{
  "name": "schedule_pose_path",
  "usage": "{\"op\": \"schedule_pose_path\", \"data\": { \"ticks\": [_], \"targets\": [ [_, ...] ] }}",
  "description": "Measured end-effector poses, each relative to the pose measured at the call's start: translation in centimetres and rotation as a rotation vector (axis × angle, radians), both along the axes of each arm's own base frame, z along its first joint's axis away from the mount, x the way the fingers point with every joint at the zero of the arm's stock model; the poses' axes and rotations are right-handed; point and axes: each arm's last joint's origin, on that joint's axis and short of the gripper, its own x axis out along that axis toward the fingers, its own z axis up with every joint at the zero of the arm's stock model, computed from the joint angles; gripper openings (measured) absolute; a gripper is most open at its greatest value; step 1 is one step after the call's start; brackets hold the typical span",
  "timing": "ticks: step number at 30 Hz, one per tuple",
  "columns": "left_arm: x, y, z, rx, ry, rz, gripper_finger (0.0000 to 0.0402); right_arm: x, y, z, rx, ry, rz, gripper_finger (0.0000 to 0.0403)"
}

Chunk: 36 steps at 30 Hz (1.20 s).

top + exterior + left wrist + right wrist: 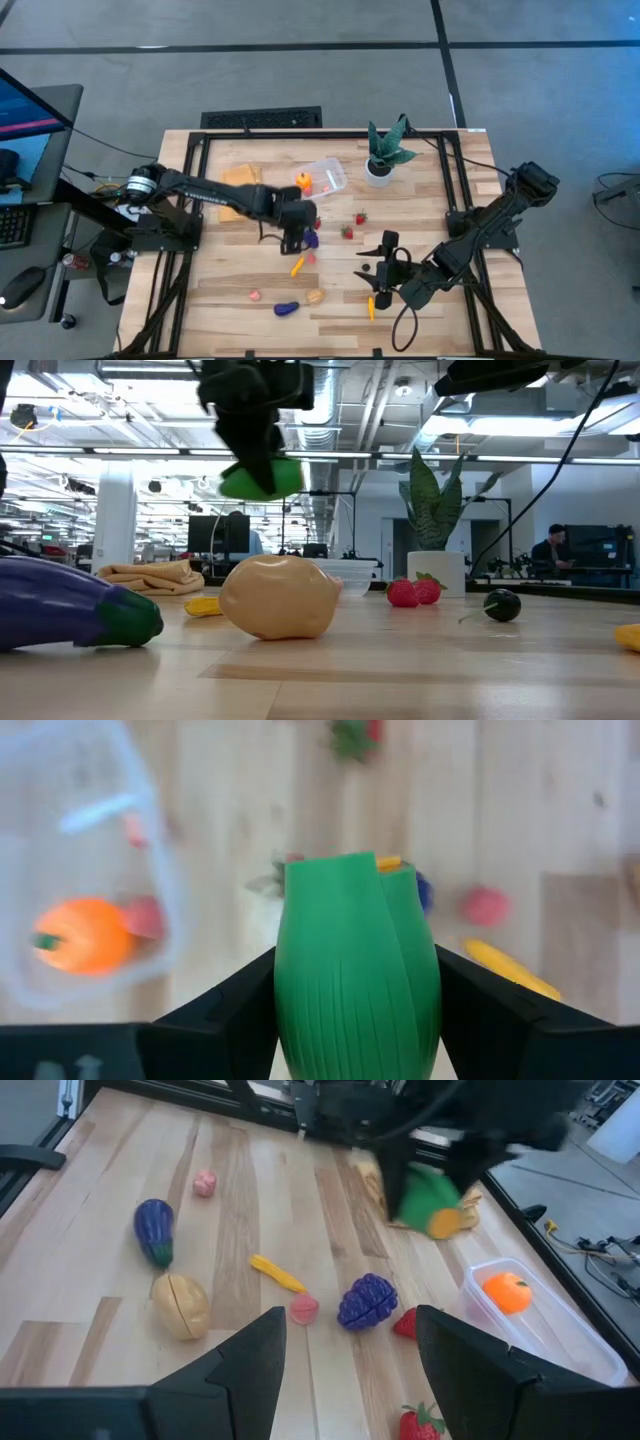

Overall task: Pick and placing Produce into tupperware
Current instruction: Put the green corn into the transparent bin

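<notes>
My left gripper (293,230) is shut on a green ribbed toy vegetable (355,970) with an orange end, lifted above mid-table (262,478). The clear tupperware (322,178) stands just beyond it on the table's far side, with an orange fruit (85,935) inside. Loose produce lies on the wood: purple grapes (368,1300), a yellow piece (277,1272), a pink bit (303,1309), strawberries (354,224), an eggplant (153,1230) and a tan piece (180,1304). My right gripper (345,1380) waits open at the near right, holding nothing. My left gripper pinches the green vegetable between its two fingers (230,1010), one on each ribbed side (288,985). The fingers slant down from above and lie along its length. The piece is lifted clear of the table (262,478), its orange end (388,864) pointing away from the wrist.
A spiky plant in a white pot (383,160) stands at the far right of the tupperware. A tan folded cloth (240,182) lies at the far left under my left arm. A small dark fruit (500,604) and an orange-yellow piece (371,305) lie near my right gripper.
</notes>
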Motion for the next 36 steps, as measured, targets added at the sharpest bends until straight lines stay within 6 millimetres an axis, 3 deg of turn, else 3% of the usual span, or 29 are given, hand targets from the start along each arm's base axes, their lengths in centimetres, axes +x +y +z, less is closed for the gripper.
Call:
{"op": "schedule_pose_path", "data": {
  "ticks": [10, 20, 28, 36],
  "targets": [
    [0.4, 7.1, 1.1, 0.054, -0.052, 0.080, 0.0215, -0.3, -0.2, -0.4, 0.024, 0.030, -0.033, 0.0216],
    [0.5, 13.3, 2.1, 0.018, -0.242, 0.096, 0.0215, -0.6, -0.2, -1.1, 0.096, 0.054, -0.089, 0.0216],
    [0.2, 16.6, 2.5, -0.014, -0.394, 0.093, 0.0215, -1.6, -0.3, -2.6, 0.174, 0.056, -0.135, 0.0216],
    [0.8, 18.5, 0.6, -0.061, -0.469, 0.116, 0.0215, -1.7, -0.4, -2.8, 0.206, 0.048, -0.158, 0.0216]
  ]
}}
